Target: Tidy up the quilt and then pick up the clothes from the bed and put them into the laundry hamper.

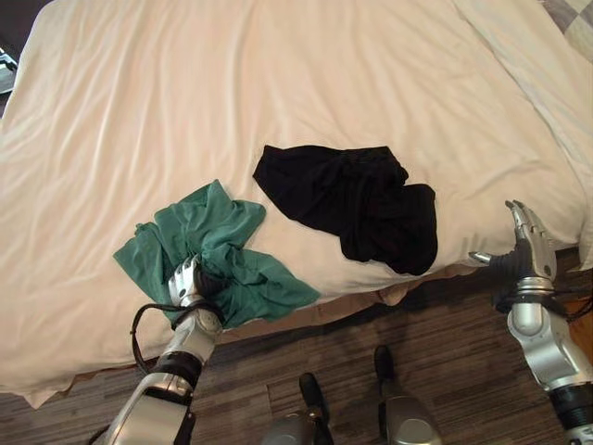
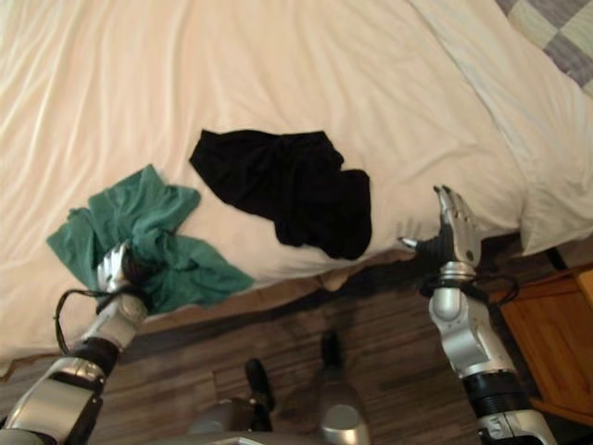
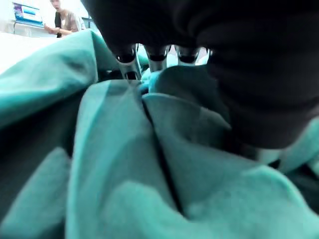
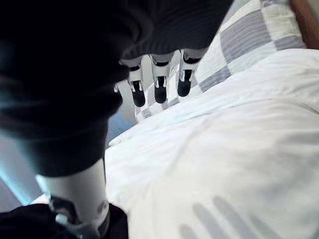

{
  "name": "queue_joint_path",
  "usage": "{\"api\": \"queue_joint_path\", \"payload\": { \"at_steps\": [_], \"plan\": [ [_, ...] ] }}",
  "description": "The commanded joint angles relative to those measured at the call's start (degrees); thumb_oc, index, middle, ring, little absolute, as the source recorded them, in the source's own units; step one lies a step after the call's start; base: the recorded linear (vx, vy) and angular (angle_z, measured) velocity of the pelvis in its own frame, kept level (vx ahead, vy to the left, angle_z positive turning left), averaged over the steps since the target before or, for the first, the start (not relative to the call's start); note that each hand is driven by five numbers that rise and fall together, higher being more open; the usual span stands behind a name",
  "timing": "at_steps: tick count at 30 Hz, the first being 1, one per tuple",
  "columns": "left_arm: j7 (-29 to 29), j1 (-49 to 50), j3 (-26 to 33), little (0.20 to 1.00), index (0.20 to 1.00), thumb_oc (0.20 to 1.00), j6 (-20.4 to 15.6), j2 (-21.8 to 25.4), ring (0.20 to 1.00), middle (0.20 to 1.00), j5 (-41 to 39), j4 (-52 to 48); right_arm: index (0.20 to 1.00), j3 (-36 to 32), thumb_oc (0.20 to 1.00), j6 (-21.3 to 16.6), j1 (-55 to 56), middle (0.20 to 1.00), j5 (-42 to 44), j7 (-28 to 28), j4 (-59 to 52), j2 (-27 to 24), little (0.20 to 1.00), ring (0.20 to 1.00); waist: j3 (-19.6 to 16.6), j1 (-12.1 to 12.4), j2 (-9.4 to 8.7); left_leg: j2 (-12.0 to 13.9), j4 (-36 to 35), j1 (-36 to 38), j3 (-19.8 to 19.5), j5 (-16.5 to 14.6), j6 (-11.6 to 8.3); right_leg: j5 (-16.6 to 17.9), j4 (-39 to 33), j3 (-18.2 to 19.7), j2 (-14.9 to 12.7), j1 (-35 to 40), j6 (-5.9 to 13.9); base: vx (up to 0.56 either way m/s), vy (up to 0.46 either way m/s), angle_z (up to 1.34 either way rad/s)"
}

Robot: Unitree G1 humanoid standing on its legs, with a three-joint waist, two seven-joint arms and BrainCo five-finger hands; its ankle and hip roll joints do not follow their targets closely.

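Teal cloth is bunched under my left hand (image 1: pixel 188 281) at the near edge of the quilt (image 1: pixel 278 83); my fingers (image 3: pixel 128 62) dig into the green garment (image 1: pixel 218 246), curled round its folds. Over that same near edge, my right hand (image 1: pixel 528 243) hangs with fingers straight, holding nothing. Just beyond the green garment, further onto the quilt, lies the black garment (image 1: pixel 357 199), crumpled and apart from both hands. Past it, a checked pillow (image 2: pixel 556 37) sits at the far corner.
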Motion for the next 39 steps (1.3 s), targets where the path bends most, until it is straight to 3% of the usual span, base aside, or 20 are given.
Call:
{"api": "queue_joint_path", "payload": {
  "at_steps": [1, 10, 11, 12, 15, 21, 22, 23, 26, 31, 33, 34, 35, 37, 39],
  "plan": [
    [-3.6, 3.0, -2.8, 0.200, 0.200, 0.200, -1.1, -3.3, 0.200, 0.200, -4.1, 3.9, 1.000, 0.9, 1.000, -1.8, -10.0, 1.000, -0.2, -0.1, -1.9, -3.1, 1.000, 1.000, 0.6, 2.7, -3.61, 1.3, -0.3, 0.3, -2.5, -4.3, -3.57, -9.5, 6.5, -2.4, -3.7, -0.6, 4.71, -0.01, -0.061, 0.10],
    [-3.4, 16.9, -2.8, 0.200, 0.200, 0.200, -5.6, -6.0, 0.200, 0.200, -12.2, -2.0, 1.000, 14.5, 1.000, -1.5, -24.8, 1.000, -0.7, 3.9, 7.8, -1.5, 1.000, 1.000, 0.2, 7.2, -2.28, 1.5, -0.3, -0.4, -5.1, -3.3, -3.99, -10.0, 6.4, -4.8, -3.6, 0.3, 3.83, 0.01, -0.063, 0.24],
    [-4.1, 19.2, -3.6, 0.200, 0.200, 0.200, -7.3, -6.0, 0.200, 0.200, -15.2, -4.9, 1.000, 18.5, 1.000, -1.4, -29.4, 1.000, -0.4, 4.7, 14.2, -0.2, 1.000, 1.000, 0.5, 8.7, -1.57, 1.3, -0.3, -0.7, -6.3, -3.1, -4.20, -10.3, 6.4, -5.8, -3.7, 0.7, 3.88, -0.02, -0.066, 0.15],
    [-4.2, 19.2, -3.5, 0.200, 0.200, 0.200, -7.3, -6.1, 0.200, 0.200, -15.2, -5.0, 1.000, 18.7, 1.000, -1.5, -29.6, 1.000, -0.3, 4.6, 14.4, -0.1, 1.000, 1.000, 0.4, 8.6, -1.57, 1.3, -0.3, -1.0, -6.3, -2.9, -4.20, -10.1, 6.3, -5.8, -3.7, 0.5, 3.83, -0.04, -0.090, 0.36],
    [-6.1, 22.6, -5.0, 0.200, 0.200, 0.200, -10.2, -5.5, 0.200, 0.200, -18.1, -10.8, 1.000, 22.4, 1.000, -0.4, -35.0, 1.000, 0.7, 5.6, 29.7, 0.5, 1.000, 1.000, 0.5, 11.5, 0.36, 0.8, -0.3, -2.5, -8.6, -1.9, -4.65, -10.1, 5.5, -8.3, -4.1, 1.0, 3.89, -0.01, -0.057, 0.61],
    [-7.9, 22.8, -7.2, 0.200, 0.200, 0.200, -11.7, -5.1, 0.200, 0.200, -20.2, -13.4, 1.000, 25.2, 1.000, 0.5, -39.7, 1.000, 2.7, 7.4, 50.7, 1.9, 1.000, 1.000, 0.6, 13.5, 2.77, 0.3, -0.3, -4.8, -11.2, -0.5, -5.61, -10.3, 5.3, -11.4, -4.5, 0.9, 3.69, -0.03, -0.029, 0.44],
    [-8.3, 22.3, -7.8, 0.200, 0.200, 0.200, -11.8, -4.9, 0.200, 0.200, -20.1, -13.2, 0.410, 26.1, 0.410, 0.8, -40.7, 0.410, 2.1, 8.7, 55.3, 2.2, 0.410, 0.410, 0.7, 13.7, 3.27, 0.2, -0.3, -5.2, -11.7, -0.3, -5.84, -10.4, 5.3, -12.2, -4.6, 0.9, 3.67, -0.03, -0.029, 0.37],
    [-8.9, 21.9, -8.8, 0.200, 0.200, 0.200, -11.9, -4.8, 0.200, 0.200, -19.6, -13.1, 0.200, 26.5, 0.200, 1.6, -40.8, 0.200, 1.8, 10.2, 59.6, 2.5, 0.200, 0.200, 0.6, 14.0, 3.72, 0.2, -0.3, -5.5, -12.2, -0.1, -6.03, -10.5, 5.2, -12.9, -4.7, 1.1, 3.64, -0.02, -0.025, 0.38],
    [-10.1, 21.7, -10.2, 0.200, 0.200, 0.200, -12.0, -4.9, 0.200, 0.200, -19.8, -13.6, 0.200, 23.9, 0.200, 2.7, -40.2, 0.200, 3.0, 11.6, 66.2, 1.5, 0.200, 0.200, 0.4, 14.3, 4.32, 0.0, -0.3, -5.7, -12.8, 0.2, -6.24, -10.5, 5.0, -14.0, -4.9, 1.7, 3.71, 0.00, -0.003, 0.30],
    [-11.3, 21.5, -9.0, 0.200, 0.200, 0.200, -11.0, -5.1, 0.200, 0.200, -18.8, -13.7, 0.200, 16.2, 0.200, 2.2, -30.3, 0.200, 9.4, 11.9, 62.4, 1.5, 0.200, 0.200, 0.7, 12.7, 3.55, 0.0, -0.3, -4.9, -12.2, -0.4, -6.09, -10.6, 4.4, -13.4, -4.7, 2.7, 3.87, 0.00, 0.037, 0.14],
    [-11.6, 21.1, -7.3, 0.200, 0.200, 0.200, -10.2, -4.6, 0.200, 0.200, -17.3, -11.8, 0.200, 12.2, 0.200, 1.1, -22.5, 0.200, 13.0, 12.2, 57.6, 2.5, 0.200, 0.200, 0.7, 11.1, 2.39, 0.2, -0.3, -4.3, -11.2, -1.0, -5.81, -10.4, 3.9, -12.5, -4.6, 2.9, 4.00, 0.01, 0.055, -0.02],
    [-12.1, 21.2, -5.5, 0.200, 0.200, 0.200, -9.5, -4.0, 0.200, 0.200, -16.2, -10.5, 0.200, 7.3, 0.200, -0.1, -13.2, 0.200, 17.4, 12.8, 47.3, 3.4, 0.200, 0.200, 0.5, 9.2, 0.95, 0.5, -0.3, -3.5, -10.1, -1.8, -5.49, -10.1, 3.5, -11.3, -4.4, 3.1, 4.14, 0.01, 0.045, -0.05],
    [-12.1, 21.2, -5.6, 0.200, 0.200, 0.200, -9.5, -4.0, 0.200, 0.200, -16.2, -10.5, 0.200, 7.2, 0.200, -0.1, -13.0, 0.200, 17.4, 12.8, 47.1, 3.4, 0.200, 0.200, 0.3, 9.3, 0.93, 0.5, -0.3, -3.7, -10.1, -1.7, -5.47, -10.0, 3.4, -11.2, -4.3, 2.9, 4.12, 0.03, 0.059, -0.30],
    [-13.3, 22.7, -3.1, 0.200, 0.200, 0.200, -8.8, -3.8, 0.200, 0.200, -15.4, -9.6, 0.200, 0.5, 0.200, -2.5, 1.7, 0.200, 23.9, 14.9, 32.8, 7.6, 0.200, 0.200, -0.3, 6.4, -1.40, 0.9, -0.3, -2.1, -8.0, -2.9, -4.97, -9.7, 3.2, -9.3, -4.0, 3.2, 4.43, 0.04, 0.039, -0.49],
    [-13.9, 23.6, -2.3, 0.200, 0.200, 0.200, -8.7, -3.9, 0.200, 0.200, -15.5, -9.3, 0.200, -0.1, 0.200, -3.2, 6.3, 0.200, 24.5, 16.5, 29.3, 9.2, 0.200, 0.200, -0.7, 5.6, -1.97, 1.1, -0.3, -1.5, -7.5, -3.2, -4.90, -9.6, 3.3, -8.7, -3.8, 3.3, 4.45, 0.05, 0.020, -0.55]
  ]
}}
